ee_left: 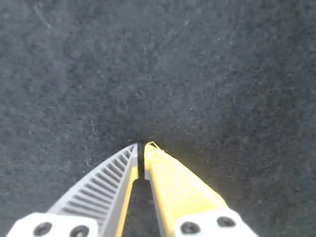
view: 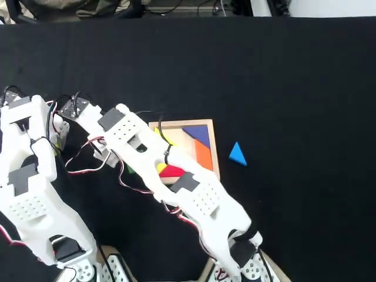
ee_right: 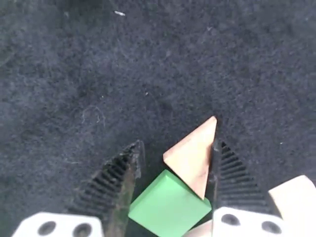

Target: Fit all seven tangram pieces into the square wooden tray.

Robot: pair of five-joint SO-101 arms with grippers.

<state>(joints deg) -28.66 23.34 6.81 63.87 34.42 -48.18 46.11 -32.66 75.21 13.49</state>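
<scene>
The square wooden tray [view: 182,123] lies mid-table and holds blue [view: 198,135], orange [view: 203,155], yellow [view: 160,168] and red [view: 171,171] pieces; an arm crosses over its near left part. A blue triangle [view: 237,154] lies on the cloth just right of the tray. My right gripper [ee_right: 173,153] is open over a peach triangle [ee_right: 191,155], which touches one finger, with a green square [ee_right: 168,207] close in front of it. A sliver of green [view: 128,169] peeks out left of the tray. My left gripper [ee_left: 142,148] is shut with nothing in it, above bare cloth.
Black cloth covers the whole table, with wide free room at the far side and to the right. A pale wooden corner [ee_right: 296,195] shows beside the right gripper. The two white arms stand close together at the left of the high view.
</scene>
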